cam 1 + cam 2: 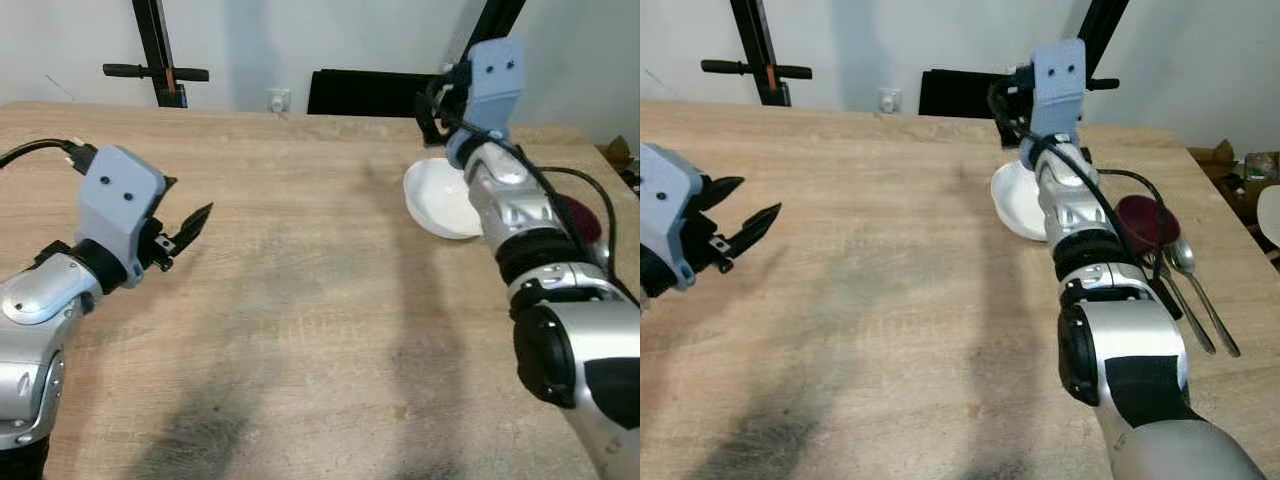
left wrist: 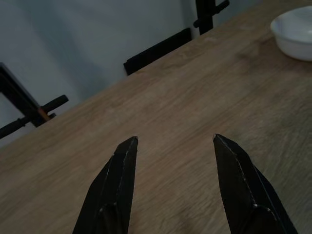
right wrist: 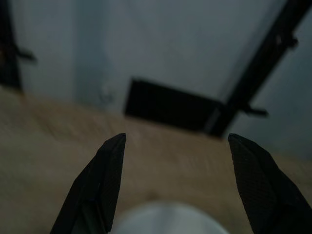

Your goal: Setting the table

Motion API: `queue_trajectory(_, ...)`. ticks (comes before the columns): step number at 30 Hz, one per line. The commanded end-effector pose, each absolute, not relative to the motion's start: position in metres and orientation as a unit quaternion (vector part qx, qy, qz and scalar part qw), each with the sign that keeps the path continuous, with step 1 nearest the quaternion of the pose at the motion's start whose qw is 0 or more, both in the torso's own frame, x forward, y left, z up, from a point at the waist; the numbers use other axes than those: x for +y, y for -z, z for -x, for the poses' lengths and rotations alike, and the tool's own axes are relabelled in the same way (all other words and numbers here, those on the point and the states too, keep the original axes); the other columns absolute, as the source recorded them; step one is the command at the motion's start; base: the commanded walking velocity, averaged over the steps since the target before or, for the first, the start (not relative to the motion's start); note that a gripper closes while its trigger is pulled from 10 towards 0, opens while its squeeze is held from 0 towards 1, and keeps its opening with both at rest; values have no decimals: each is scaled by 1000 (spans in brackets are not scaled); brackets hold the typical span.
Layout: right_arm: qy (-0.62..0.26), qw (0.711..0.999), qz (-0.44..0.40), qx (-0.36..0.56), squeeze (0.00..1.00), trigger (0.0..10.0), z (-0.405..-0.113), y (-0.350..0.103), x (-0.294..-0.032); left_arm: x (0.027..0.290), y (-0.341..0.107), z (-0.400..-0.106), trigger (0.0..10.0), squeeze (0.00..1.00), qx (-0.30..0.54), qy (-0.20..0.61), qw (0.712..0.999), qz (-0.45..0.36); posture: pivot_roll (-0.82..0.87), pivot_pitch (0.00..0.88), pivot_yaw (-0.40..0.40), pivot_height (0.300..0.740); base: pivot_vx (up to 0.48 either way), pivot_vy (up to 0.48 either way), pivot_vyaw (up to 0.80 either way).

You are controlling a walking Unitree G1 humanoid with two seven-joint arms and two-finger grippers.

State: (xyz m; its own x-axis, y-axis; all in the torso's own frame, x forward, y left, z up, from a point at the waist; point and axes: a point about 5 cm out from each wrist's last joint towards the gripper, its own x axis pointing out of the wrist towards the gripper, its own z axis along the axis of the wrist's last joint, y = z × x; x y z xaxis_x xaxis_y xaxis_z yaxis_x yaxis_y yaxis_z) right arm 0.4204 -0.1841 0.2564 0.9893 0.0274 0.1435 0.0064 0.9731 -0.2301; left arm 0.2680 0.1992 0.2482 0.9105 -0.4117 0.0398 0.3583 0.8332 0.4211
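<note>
**On the counter: one white bowl, right gripper poised above it**

Item 1. White bowl [image 1: 442, 200], resting on the far right part of the wooden counter [image 1: 300, 300], apparently empty.

Item 2. Right gripper [image 3: 173, 190], held over the bowl's far side, fingers spread wide and holding nothing; the bowl's rim shows between and just below them in the right wrist view.

Item 3. Left gripper [image 2: 175, 185], hovering over the counter's left side, well apart from the bowl, fingers parted and empty.

Step in hand, as judged: reaching for the bowl to place it as part of the setting. Next move calls for lowering the right gripper so one finger goes inside the rim and one outside, then closing on the wall.

Other items: dark red dish [image 1: 1148, 222] and cutlery, including a spoon [image 1: 1200, 290], lying near the right arm; dark chair back [image 1: 365, 93] beyond the far edge; black stand legs behind.

Obstructions: none between gripper and bowl. The right forearm passes close above the cutlery.
</note>
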Motion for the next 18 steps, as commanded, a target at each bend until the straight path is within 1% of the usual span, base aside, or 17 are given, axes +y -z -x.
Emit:
queue_trajectory(1, -3, 992, 124, -16, 0, 10000, -418, -229, -193, 195, -246, -265, 10000, 0, -56, 214, 954, -204, 78, 98, -26, 740, 0, 0, 0)
queue_trajectory(4, -27, 992, 121, -1, 0, 10000, -417, -223, -189, 196, -245, -264, 10000, 0, -54, 214, 954, -205, 78, 98, -25, 740, 0, 0, 0)
queue_trajectory(7, -78, 989, 122, 21, 0, 10000, -414, -212, -184, 197, -245, -264, 10000, 0, -49, 215, 953, -206, 69, 103, -17, 740, 0, 0, 0)
queue_trajectory(9, -82, 988, 129, 26, 0, 10000, -413, -209, -184, 198, -244, -264, 10000, 0, -47, 216, 953, -206, 63, 104, -12, 740, 0, 0, 0)
queue_trajectory(13, -91, 981, 157, 65, 0, 10000, -408, -185, -183, 196, -243, -267, 10000, 0, -42, 223, 951, -208, 56, 104, 0, 740, 0, 0, 0)
queue_trajectory(18, -80, 978, 177, 82, 0, 10000, -405, -172, -182, 195, -244, -269, 10000, 0, -42, 225, 951, -208, 59, 104, 8, 740, 0, 0, 0)
